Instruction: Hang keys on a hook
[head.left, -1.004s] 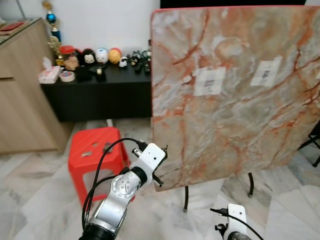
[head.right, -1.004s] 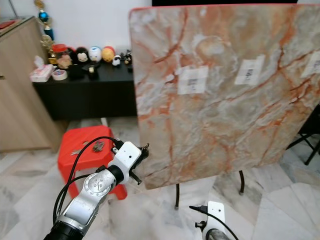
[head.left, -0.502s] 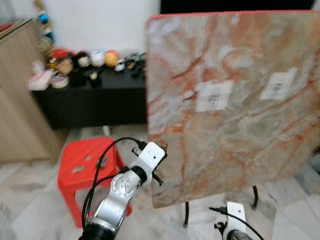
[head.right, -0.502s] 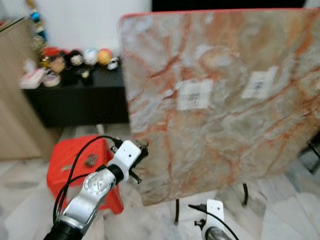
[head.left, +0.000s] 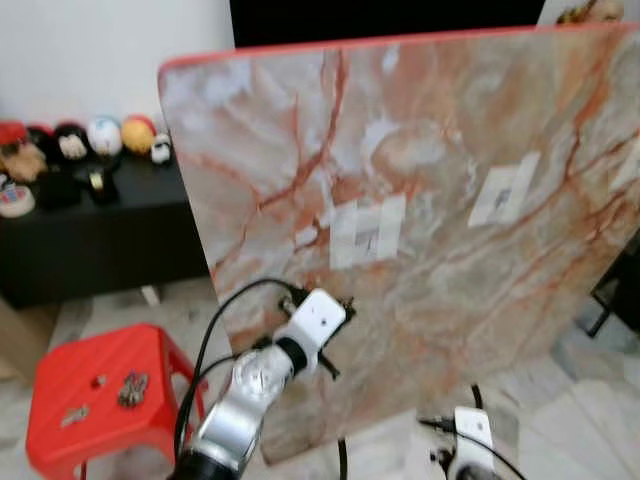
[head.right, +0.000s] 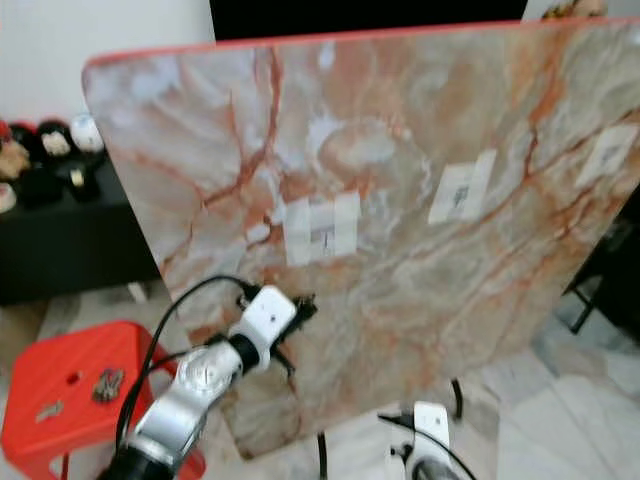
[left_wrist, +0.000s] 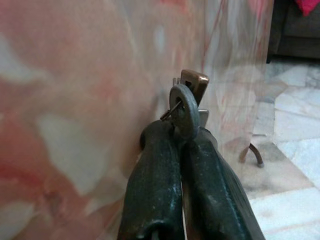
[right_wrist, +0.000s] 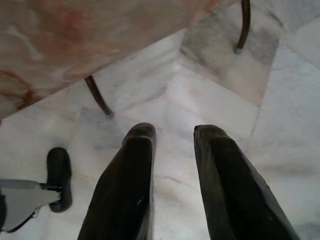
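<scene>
Marble slab (head.left: 440, 230) tilted on its edge dominates the frame's centre and right; I see no hook on it yet. Lower left, a red stool (head.left: 90, 400) carries small oddments. My left hand (left_wrist: 182, 132) sits pinched tight on the keys (left_wrist: 187, 102), ring upward, close before the slab, ready for hanging. My right hand (right_wrist: 172, 132) hangs idle over the floor, fingers apart.

Before me a marble-patterned tabletop (head.left: 430, 200) stands tipped upright; a red plastic stool (head.left: 70, 400) sits left, plush toys (head.left: 90, 140) on a black cabinet (head.left: 90, 240).
</scene>
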